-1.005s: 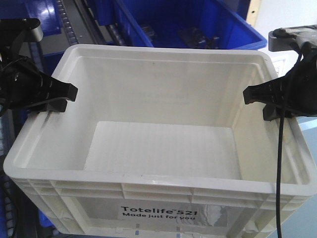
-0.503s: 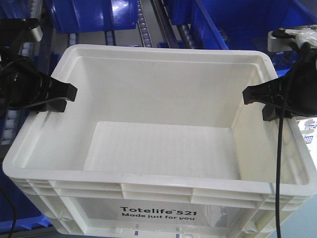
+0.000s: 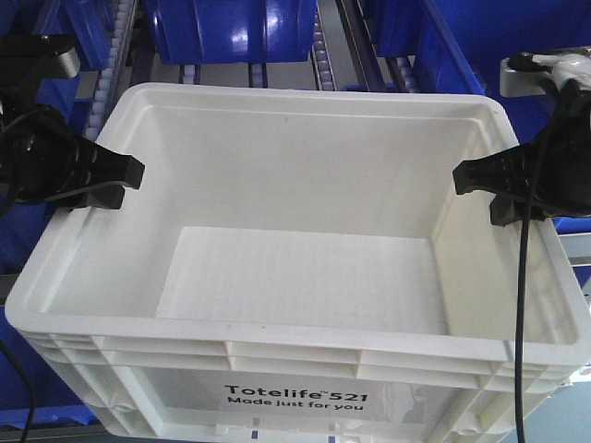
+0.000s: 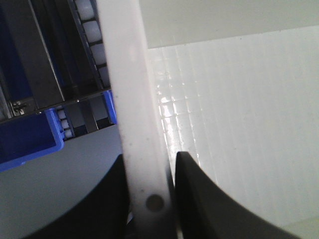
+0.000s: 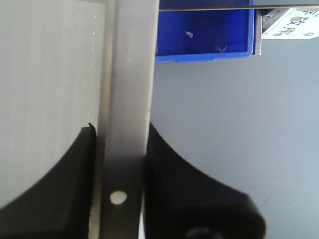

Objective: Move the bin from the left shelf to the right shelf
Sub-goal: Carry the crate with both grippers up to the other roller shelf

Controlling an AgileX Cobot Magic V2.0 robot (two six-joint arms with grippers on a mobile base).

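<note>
The bin (image 3: 305, 277) is a large white tote, empty inside, with black print "Totelife 521" on its near side. It fills the front view and hangs between my two arms. My left gripper (image 3: 115, 183) is shut on the bin's left rim (image 4: 132, 99), one black finger (image 4: 197, 199) inside the wall and one outside. On the opposite side my right gripper (image 3: 480, 189) is shut on the right rim (image 5: 130, 99), which runs between its two black fingers (image 5: 179, 184).
Blue plastic bins (image 3: 235, 28) sit on roller-track shelving (image 3: 328, 55) just behind the white tote. A blue bin (image 5: 204, 35) and grey floor (image 5: 239, 124) show below on the right. Another blue bin (image 4: 25, 142) and rollers (image 4: 92, 35) lie to the left.
The shelving and blue bins behind have slid across the view while the tote stays fixed between my grippers. Both grips are unchanged.
</note>
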